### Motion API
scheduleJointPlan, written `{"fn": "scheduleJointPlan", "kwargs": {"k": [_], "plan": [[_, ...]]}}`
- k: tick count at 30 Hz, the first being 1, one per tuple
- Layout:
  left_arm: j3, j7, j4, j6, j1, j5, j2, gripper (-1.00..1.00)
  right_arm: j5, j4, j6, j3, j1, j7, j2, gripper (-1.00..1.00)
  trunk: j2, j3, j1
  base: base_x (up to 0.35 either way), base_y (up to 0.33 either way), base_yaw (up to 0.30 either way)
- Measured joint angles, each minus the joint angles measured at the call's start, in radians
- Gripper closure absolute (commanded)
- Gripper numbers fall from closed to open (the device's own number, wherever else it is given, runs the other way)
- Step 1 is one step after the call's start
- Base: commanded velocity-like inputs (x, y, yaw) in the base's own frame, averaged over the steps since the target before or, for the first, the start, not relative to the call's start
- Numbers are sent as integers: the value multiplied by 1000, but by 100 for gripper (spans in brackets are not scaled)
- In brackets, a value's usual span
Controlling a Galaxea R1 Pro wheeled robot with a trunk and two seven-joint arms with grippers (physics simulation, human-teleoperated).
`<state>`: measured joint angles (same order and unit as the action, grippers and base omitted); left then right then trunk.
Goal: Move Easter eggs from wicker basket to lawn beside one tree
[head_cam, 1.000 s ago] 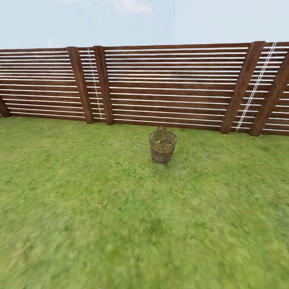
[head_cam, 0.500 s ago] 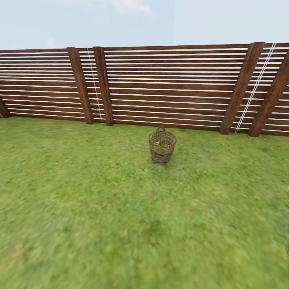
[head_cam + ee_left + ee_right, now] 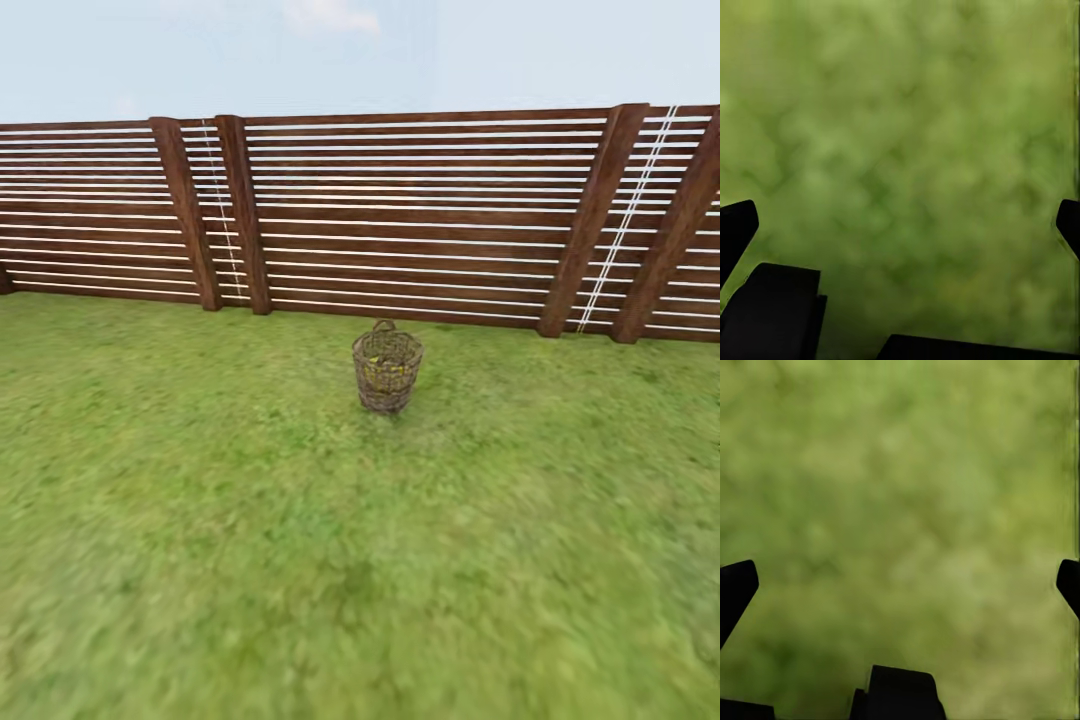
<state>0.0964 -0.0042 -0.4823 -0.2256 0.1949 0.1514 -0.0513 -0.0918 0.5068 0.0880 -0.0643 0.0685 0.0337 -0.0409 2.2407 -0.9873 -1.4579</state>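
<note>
Two claws hang over bare grass: the left claw (image 3: 904, 225) and the right claw (image 3: 904, 585) each show dark fingertips spread wide apart at the sides of their wrist views, nothing between them. Beyond, the lawn (image 3: 200, 560) runs open and flat ahead of the robot, with no obstacle on it short of the wicker basket (image 3: 386, 371), which stands upright on the grass well away from the robot and near the fence. Yellow glints through the weave suggest the Easter eggs (image 3: 383, 370) lie inside, though they are too small to count. Behind the basket a slatted wooden fence (image 3: 420, 215) closes the far edge of the garden under pale sky.

The step in hand is judged to be the approach. It would go best by driving straight at the basket and stopping short, so the arms can reach down through its open top. Room to manoeuvre looks ample on both sides; only the fence limits travel beyond.
</note>
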Motion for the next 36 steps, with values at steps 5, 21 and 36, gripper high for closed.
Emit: {"fn": "scheduleJointPlan", "kwargs": {"k": [5,21,36], "plan": [[0,0,0,0,0,0,0,-100,0,0,0,0,0,1,0,-100,0,0,0,280,-130,0],[0,0,0,0,0,0,0,-100,0,0,0,0,0,1,0,-100,0,0,0,289,-139,0],[0,0,0,0,0,0,0,-100,0,0,0,0,0,2,1,-100,0,0,0,281,-202,75]]}}
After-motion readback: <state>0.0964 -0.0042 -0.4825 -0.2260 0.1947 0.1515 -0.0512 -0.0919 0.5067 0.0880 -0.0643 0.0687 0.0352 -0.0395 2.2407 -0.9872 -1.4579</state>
